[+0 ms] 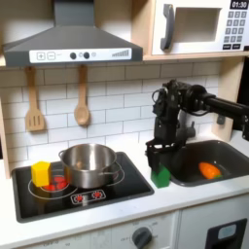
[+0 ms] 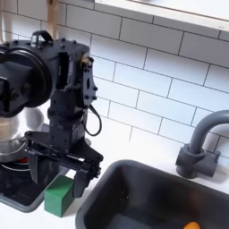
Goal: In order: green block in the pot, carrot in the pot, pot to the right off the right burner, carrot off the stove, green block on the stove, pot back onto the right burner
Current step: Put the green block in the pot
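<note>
- Second exterior view: black gripper (image 2: 55, 169) directly above small bright green cube (image 2: 60, 194), jaws spread wide, not gripping.
- Orange carrot (image 1: 208, 170) lies in dark grey sink (image 1: 231, 154).

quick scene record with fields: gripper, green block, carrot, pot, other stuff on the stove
gripper: the gripper is open, fingers pointing down, just above the green block
green block: the green block sits at the stove's edge in the first exterior view's right, not grasped
carrot: the carrot lies in the sink
pot: the pot stands on the stove
other: yellow block beside the pot
</note>
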Robot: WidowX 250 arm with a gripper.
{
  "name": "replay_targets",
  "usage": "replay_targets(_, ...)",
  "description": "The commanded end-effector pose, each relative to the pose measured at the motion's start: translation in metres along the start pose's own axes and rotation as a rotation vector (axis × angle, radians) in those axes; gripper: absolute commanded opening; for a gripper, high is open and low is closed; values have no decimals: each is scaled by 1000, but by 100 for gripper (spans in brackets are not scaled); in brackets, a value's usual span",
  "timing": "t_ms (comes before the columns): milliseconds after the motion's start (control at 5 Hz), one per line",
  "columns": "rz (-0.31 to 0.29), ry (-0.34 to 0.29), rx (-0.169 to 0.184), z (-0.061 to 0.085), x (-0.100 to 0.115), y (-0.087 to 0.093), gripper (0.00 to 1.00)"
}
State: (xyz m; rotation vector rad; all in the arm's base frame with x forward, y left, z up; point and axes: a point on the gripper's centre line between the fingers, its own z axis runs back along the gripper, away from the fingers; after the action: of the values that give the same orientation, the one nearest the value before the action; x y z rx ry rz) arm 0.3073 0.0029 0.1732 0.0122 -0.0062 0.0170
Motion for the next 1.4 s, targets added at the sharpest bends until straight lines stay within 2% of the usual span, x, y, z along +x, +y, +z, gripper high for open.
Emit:
replay_targets(0, 11, 22, 11, -13, 7, 5, 100)
replay_targets(200, -5, 42, 11, -21, 5, 4, 100)
replay_targets(1000, -36, 65, 14, -38, 8, 1, 100)
replay_targets(1200, -31, 59, 3, -38, 9, 1, 91)
